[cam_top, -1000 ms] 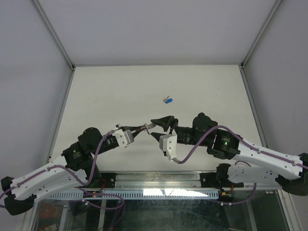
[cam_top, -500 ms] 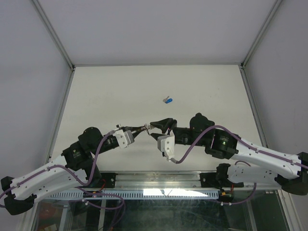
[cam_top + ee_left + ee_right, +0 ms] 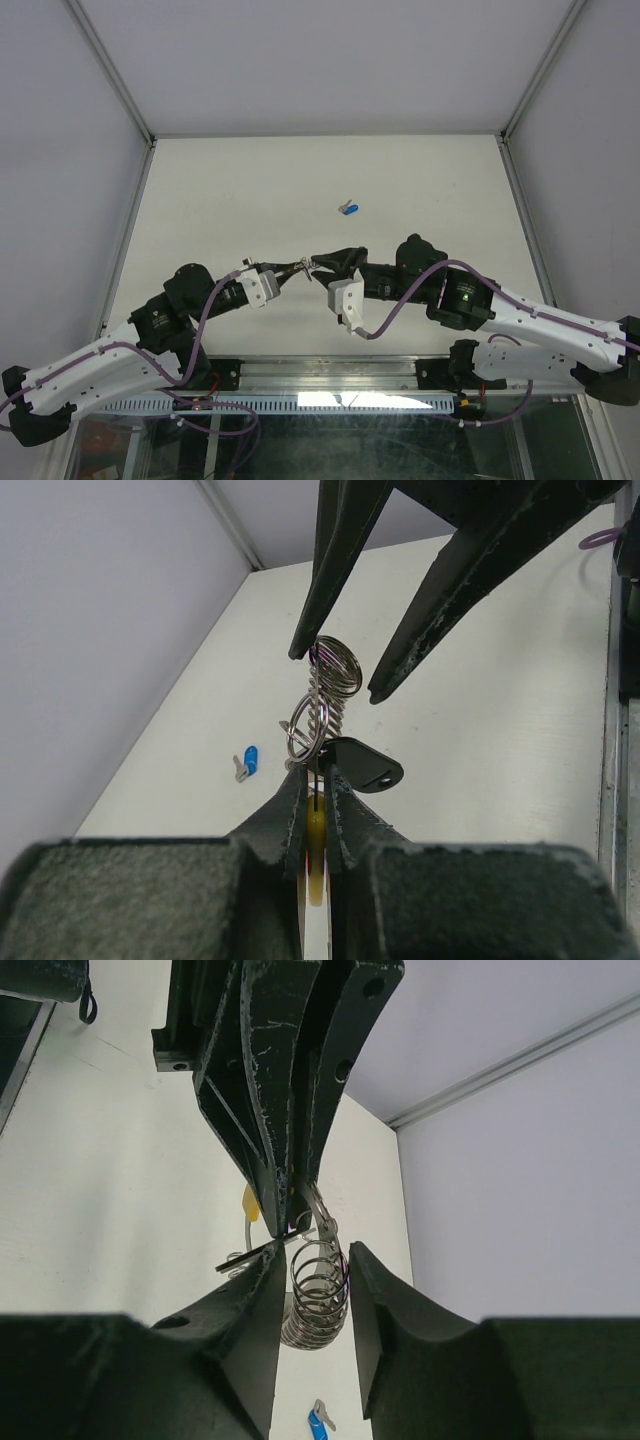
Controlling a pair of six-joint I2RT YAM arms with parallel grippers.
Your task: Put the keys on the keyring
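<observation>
Right tool (image 3: 338, 672) has narrowed over the last second, jaws part-open astride the keyring (image 3: 322, 705), which my left tool (image 3: 315, 772) pinches shut above the counter (image 3: 250, 200). Blue key (image 3: 349, 209) lies well apart on it, not yet threaded

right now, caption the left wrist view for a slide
Left gripper pinches the keyring while open right gripper straddles it

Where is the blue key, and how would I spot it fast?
Start at the white table. Past the left gripper and right gripper, which meet at the ring, the key lies alone toward the far side. It is tiny, and the only thing with a bright blue head.
</observation>
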